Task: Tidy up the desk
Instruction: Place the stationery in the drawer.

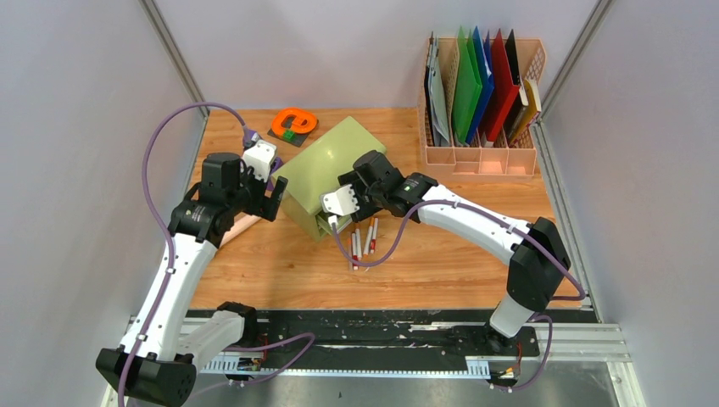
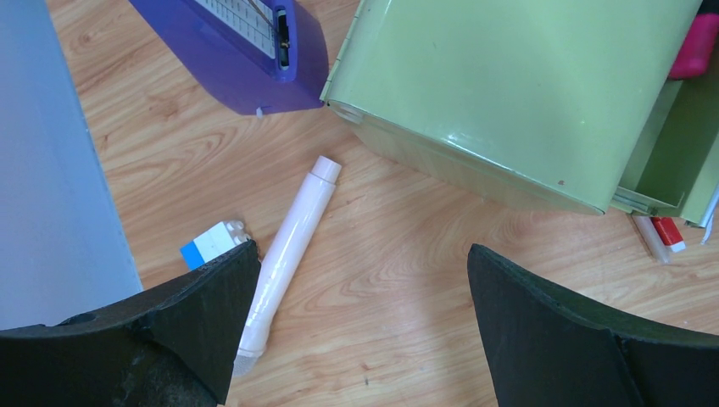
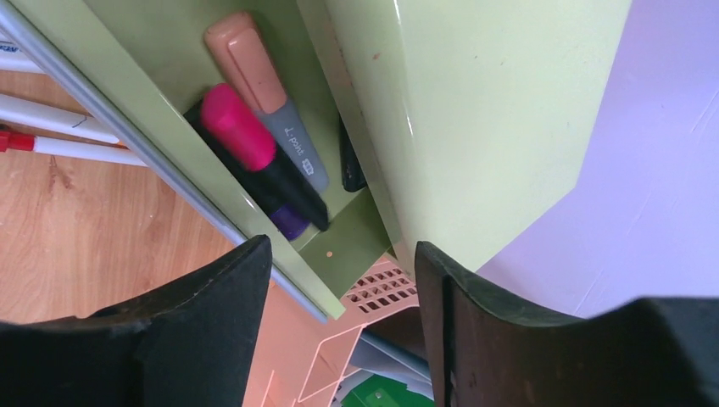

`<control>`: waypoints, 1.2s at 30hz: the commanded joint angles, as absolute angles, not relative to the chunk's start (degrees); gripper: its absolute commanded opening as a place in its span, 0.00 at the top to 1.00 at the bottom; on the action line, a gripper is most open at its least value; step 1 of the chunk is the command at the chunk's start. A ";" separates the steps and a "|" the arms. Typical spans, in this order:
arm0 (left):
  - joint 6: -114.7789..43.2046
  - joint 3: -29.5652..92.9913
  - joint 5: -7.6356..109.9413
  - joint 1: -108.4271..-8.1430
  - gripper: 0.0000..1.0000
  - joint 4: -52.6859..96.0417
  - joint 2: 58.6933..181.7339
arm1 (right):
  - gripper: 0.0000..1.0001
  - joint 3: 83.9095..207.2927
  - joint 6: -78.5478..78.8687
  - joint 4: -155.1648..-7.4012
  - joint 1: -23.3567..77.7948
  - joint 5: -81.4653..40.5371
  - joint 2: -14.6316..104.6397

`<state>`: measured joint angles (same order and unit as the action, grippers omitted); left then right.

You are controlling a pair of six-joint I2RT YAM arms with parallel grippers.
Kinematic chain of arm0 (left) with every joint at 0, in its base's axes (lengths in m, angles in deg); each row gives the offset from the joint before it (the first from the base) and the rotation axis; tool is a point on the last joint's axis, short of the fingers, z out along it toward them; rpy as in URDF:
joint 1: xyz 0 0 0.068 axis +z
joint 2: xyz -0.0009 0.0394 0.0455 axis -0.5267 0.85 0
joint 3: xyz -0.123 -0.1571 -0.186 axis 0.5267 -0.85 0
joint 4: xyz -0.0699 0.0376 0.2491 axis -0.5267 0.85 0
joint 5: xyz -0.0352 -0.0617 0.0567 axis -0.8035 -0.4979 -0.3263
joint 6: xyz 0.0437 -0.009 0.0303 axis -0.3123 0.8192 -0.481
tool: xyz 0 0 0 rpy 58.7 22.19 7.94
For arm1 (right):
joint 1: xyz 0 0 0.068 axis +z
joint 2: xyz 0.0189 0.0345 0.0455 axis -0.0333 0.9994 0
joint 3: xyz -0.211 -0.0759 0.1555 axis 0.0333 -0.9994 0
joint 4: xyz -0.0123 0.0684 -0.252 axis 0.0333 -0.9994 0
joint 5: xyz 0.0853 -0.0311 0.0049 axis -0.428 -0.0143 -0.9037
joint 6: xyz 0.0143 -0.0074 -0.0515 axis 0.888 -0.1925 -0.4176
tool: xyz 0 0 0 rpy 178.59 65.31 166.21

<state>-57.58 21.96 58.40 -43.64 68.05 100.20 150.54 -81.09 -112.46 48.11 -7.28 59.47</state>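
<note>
**Slick, stiff desk; the small things on it are what to lift**

The desk [image 1: 280, 271] lies flat under both arms. It is a hard wooden top with a smooth finish, not something to grip, and the loose markers [image 1: 365, 246] on it will probably roll or skid. The left gripper [image 2: 360, 254] hangs wide open and empty over a white pen [image 2: 288, 254], which looks light and is best pinched across its middle. The right gripper [image 3: 343, 250] has its jaws apart and holds nothing, above the green chest [image 1: 331, 165] and its open drawer [image 3: 161, 42] of highlighters [image 3: 242, 127]

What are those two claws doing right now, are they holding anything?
Left gripper: open wide, holding nothing.
Right gripper: open, nothing between its fingers.
</note>
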 commanded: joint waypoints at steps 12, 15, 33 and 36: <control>-57.46 23.61 58.27 -43.21 0.00 66.60 99.47 | 0.35 154.16 -58.29 -109.63 46.07 -8.27 54.62; -57.20 23.81 57.96 -43.21 0.00 66.71 99.32 | 0.34 152.99 -50.68 -109.61 43.54 -10.98 52.80; -56.95 24.24 57.50 -43.26 0.00 66.58 98.73 | 0.39 138.38 -22.86 -105.87 31.43 -34.95 49.21; -57.00 24.05 57.64 -43.22 0.00 66.57 98.48 | 0.41 139.14 -21.62 -104.26 31.40 -36.29 52.09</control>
